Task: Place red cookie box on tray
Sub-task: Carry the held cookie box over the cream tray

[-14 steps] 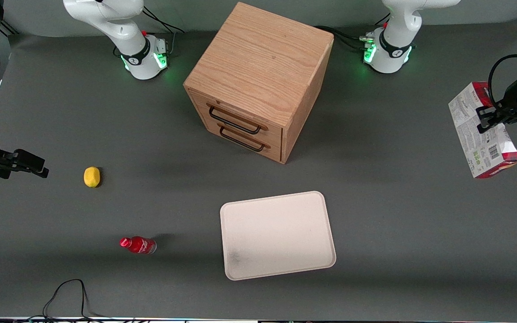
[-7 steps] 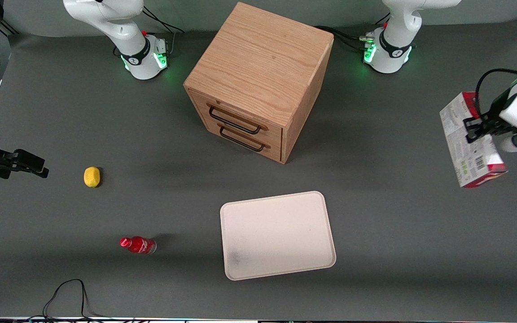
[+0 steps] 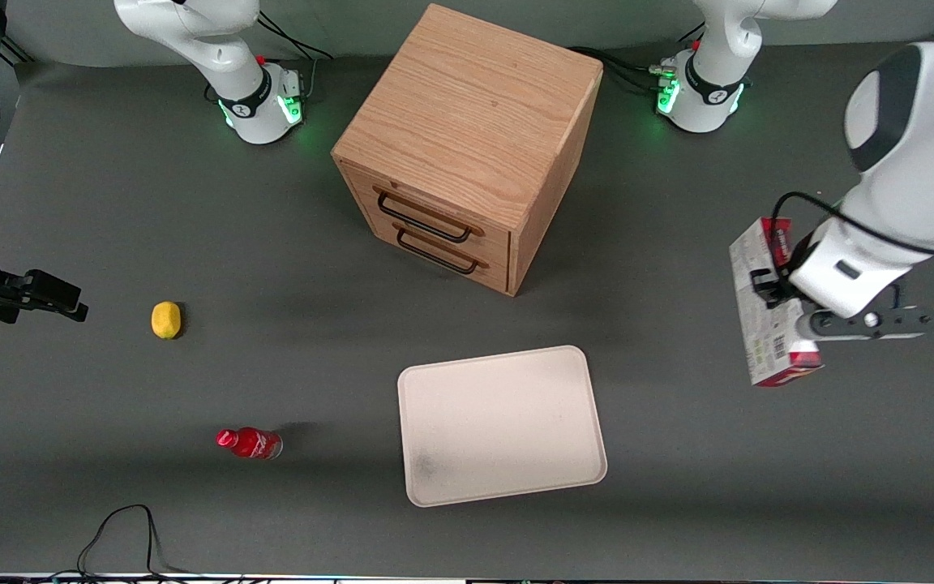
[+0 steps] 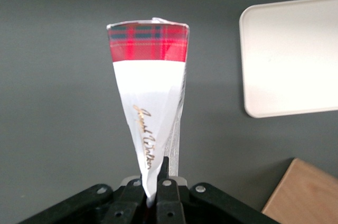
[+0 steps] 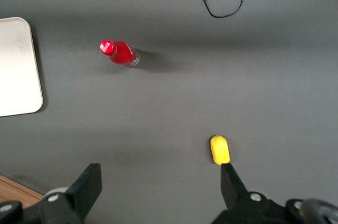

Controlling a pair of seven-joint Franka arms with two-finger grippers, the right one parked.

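Observation:
My left gripper [image 3: 769,285] is shut on the red cookie box [image 3: 765,342] and holds it in the air above the table, toward the working arm's end. The box hangs long side down, its pale printed face toward the front camera. In the left wrist view the fingers [image 4: 168,182] pinch the box [image 4: 150,86], which shows a white wedge and a red tartan end. The cream-beige tray [image 3: 499,426] lies flat on the table, nearer the front camera than the cabinet and apart from the box. It also shows in the left wrist view [image 4: 290,55].
A wooden drawer cabinet [image 3: 467,146] with two handled drawers stands at mid table; its corner shows in the left wrist view [image 4: 309,195]. A yellow lemon [image 3: 165,319] and a small red bottle [image 3: 249,443] lie toward the parked arm's end. A black cable [image 3: 122,527] loops near the front edge.
My left gripper has carried the cookie box from the table's working-arm edge inward toward the tray and nearer the front camera. The tray and other objects have not moved.

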